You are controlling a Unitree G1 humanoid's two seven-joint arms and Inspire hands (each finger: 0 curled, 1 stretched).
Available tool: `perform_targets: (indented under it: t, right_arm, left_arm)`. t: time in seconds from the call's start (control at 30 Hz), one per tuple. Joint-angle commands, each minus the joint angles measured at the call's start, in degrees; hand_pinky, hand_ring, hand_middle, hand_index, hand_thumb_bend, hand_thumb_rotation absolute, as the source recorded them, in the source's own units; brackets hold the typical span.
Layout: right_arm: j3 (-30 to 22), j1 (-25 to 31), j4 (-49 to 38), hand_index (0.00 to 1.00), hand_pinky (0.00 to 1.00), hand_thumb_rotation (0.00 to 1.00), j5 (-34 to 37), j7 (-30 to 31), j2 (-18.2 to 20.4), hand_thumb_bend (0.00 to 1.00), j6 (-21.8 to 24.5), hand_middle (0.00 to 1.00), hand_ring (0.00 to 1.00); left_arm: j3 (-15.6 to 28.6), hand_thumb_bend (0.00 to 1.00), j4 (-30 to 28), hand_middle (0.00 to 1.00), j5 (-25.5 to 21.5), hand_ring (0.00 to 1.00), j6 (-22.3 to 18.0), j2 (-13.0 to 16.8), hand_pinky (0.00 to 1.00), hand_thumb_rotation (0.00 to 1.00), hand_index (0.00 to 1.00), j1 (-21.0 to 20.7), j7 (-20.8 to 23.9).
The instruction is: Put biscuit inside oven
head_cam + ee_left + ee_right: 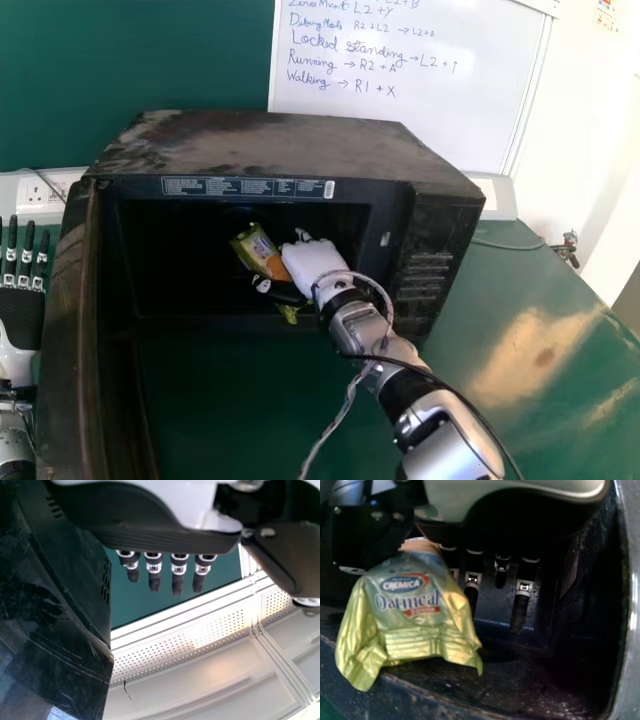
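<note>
The biscuit packet (262, 252), green-yellow with an orange part, is tilted inside the mouth of the black oven (280, 145). My right hand (315, 262) is at its right side, with the thumb across the packet. In the right wrist view the packet (412, 615) sits between the thumb and fingers of my right hand (520, 525), its crimped end above the oven floor (520, 680). The fingers are only slightly bent. My left hand (20, 315) stands outside the oven at the far left, fingers straight; the left wrist view shows this hand (160, 537) too.
The oven door (68, 340) stands open between the cavity and my left hand. The oven's right wall and front panel (425, 265) are close beside my right forearm. Green table (540, 350) extends to the right, and a whiteboard (440, 90) stands behind.
</note>
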Motion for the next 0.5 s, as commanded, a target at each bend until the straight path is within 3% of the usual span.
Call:
perform_targets:
  t: [0.0, 0.1, 0.23, 0.47]
  right_arm:
    - [0.3, -2.0, 0.9, 0.54, 0.5, 0.0, 0.6, -1.7, 0.7, 0.51, -0.3, 0.51, 0.41]
    - [0.2, -2.4, 1.7, 0.57, 0.52, 0.0, 1.1, -2.4, 1.2, 0.51, -0.4, 0.5, 0.4]
    - [0.4, -2.8, 2.7, 0.52, 0.58, 0.0, 1.4, -3.5, 1.8, 0.51, -0.3, 0.52, 0.43]
    - [1.0, -3.8, 3.0, 0.55, 0.52, 0.0, 1.7, -4.5, 2.4, 0.51, -0.9, 0.5, 0.42]
  left_arm:
    - [0.0, 0.51, 2.6, 0.48, 0.5, 0.0, 0.1, -2.4, 0.0, 0.0, 0.49, 3.1, 0.4]
    - [-0.1, 0.51, 2.7, 0.48, 0.7, 0.0, -0.2, -2.4, 0.0, 0.0, 0.49, 3.1, 0.3]
    - [0.0, 0.51, 2.8, 0.48, 0.4, 0.0, 0.1, -2.5, 0.0, 0.0, 0.49, 3.0, 0.0]
    - [-0.1, 0.51, 3.0, 0.48, 0.4, 0.0, 0.6, -2.3, 0.0, 0.0, 0.49, 3.0, 0.0]
